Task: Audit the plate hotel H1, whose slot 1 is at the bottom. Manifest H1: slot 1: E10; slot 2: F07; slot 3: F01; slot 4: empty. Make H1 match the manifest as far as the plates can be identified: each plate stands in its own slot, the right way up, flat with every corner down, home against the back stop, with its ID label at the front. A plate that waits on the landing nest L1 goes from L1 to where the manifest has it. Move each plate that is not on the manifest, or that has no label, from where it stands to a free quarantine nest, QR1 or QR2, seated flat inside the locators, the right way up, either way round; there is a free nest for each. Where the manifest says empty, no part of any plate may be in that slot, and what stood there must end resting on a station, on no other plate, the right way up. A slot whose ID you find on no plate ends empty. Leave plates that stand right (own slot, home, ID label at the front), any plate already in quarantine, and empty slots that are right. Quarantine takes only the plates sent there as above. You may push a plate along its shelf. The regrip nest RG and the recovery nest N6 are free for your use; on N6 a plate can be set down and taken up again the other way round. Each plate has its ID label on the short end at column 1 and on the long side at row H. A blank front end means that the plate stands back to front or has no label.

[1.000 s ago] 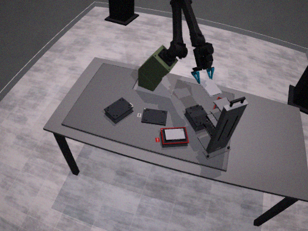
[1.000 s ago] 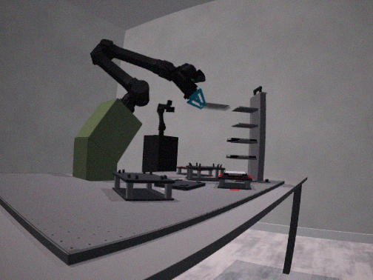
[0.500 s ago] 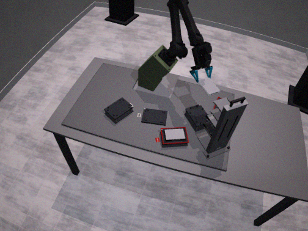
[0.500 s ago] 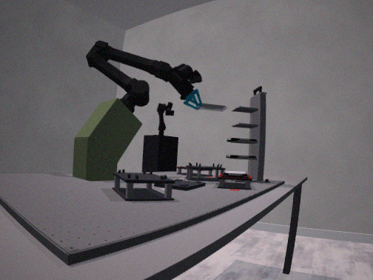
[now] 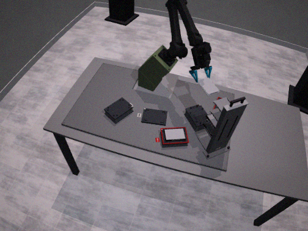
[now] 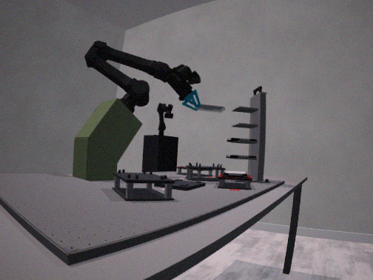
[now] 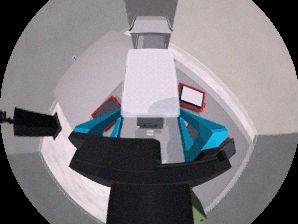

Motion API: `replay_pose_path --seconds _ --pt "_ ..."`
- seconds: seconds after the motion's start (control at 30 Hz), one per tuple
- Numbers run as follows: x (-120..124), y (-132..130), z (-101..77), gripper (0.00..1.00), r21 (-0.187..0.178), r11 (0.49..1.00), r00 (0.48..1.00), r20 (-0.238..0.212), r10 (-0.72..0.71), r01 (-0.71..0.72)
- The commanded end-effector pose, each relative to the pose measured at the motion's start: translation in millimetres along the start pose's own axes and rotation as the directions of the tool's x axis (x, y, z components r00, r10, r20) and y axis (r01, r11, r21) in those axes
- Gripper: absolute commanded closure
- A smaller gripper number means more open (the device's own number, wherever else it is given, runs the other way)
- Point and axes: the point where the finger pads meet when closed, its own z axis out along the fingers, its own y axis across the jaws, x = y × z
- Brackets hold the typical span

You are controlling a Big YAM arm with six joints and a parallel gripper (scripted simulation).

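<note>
My gripper (image 5: 201, 74) hangs high over the back of the table and is shut on a light grey plate (image 5: 210, 85), gripping it across its width at one short end. In the side view the plate (image 6: 211, 107) is level in mid-air, at the height of the top shelf (image 6: 245, 109) of the plate hotel H1 (image 6: 255, 137) and clear of it. In the wrist view the plate (image 7: 149, 86) runs from between the teal fingers toward the hotel (image 7: 152, 16). The two lowest shelves (image 6: 241, 141) look thicker and dark; I read no labels.
A red-framed nest (image 5: 174, 135) holds a white plate. A second red-framed nest (image 5: 217, 102) lies behind the hotel (image 5: 226, 125). A dark raised nest (image 5: 197, 116) stands before the hotel, a flat nest (image 5: 154, 116) and a raised nest (image 5: 118, 109) farther left. The green arm base (image 5: 154, 68) is at the back.
</note>
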Motion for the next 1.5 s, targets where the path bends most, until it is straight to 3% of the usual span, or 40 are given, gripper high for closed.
replay_pose_path --seconds 0.0,0.17,0.2,0.33,1.3,1.33,1.47 --pt "-12 6 1.3 0.14 -0.013 1.0 0.999 0.036 0.003 -0.003" --pt "-8 5 3.1 0.14 -0.012 1.0 1.0 0.031 0.005 -0.004" --pt "-30 13 -2.7 0.14 -0.023 1.0 0.998 0.068 -0.005 0.006" --pt "-7 5 4.8 0.14 -0.012 1.0 1.0 0.031 0.005 -0.004" --pt "-1 6 12.8 0.14 -0.014 1.0 0.999 0.037 0.004 -0.004" --pt "-4 2 12.5 0.14 -0.001 1.0 0.999 0.045 0.008 -0.008" --pt "-1 7 14.4 0.14 -0.015 1.0 0.999 0.039 0.004 -0.004"
